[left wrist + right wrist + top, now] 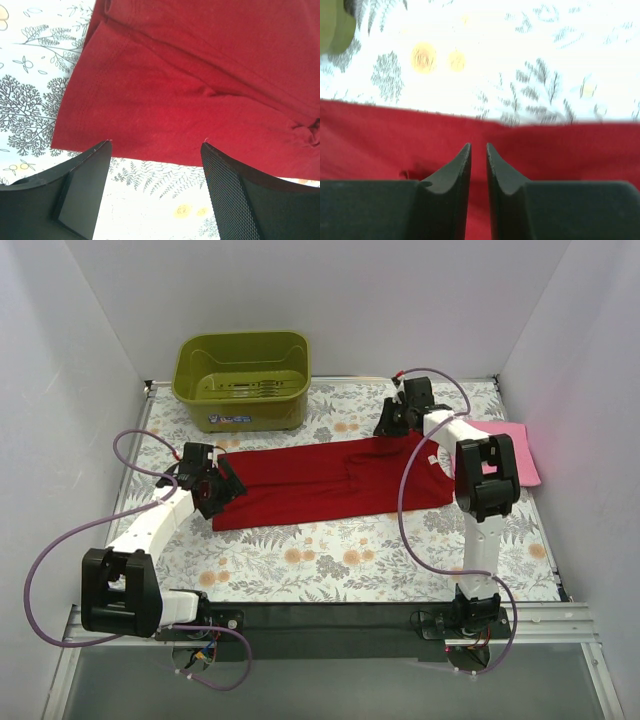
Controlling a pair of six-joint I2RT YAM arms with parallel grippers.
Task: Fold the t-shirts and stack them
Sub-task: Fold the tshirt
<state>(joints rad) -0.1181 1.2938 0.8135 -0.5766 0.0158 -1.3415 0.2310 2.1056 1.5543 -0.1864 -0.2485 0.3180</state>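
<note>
Across the middle of the table (330, 560) lies the red shirt (320, 485), spread as a long band from left to right, apparently already folded lengthwise. The step in hand looks like the crosswise fold, bringing one end over the other. To do it well, both grippers should take the same end at its two corners, lift only enough to clear the cloth, carry it level and lay edge on edge.

The left gripper (156, 145) hangs at the shirt's left end with its jaws wide, the hem just ahead of them and nothing held; it needs to come down onto a corner. The right gripper (478, 146) sits over the far edge near the right end, jaws almost together; whether they pinch cloth I cannot tell.

The tub (270, 405) stands at the far left, near the far edge, so a high lift there could brush it. The pink shirt (520, 455) waits folded at the right, partly behind the right arm.
</note>
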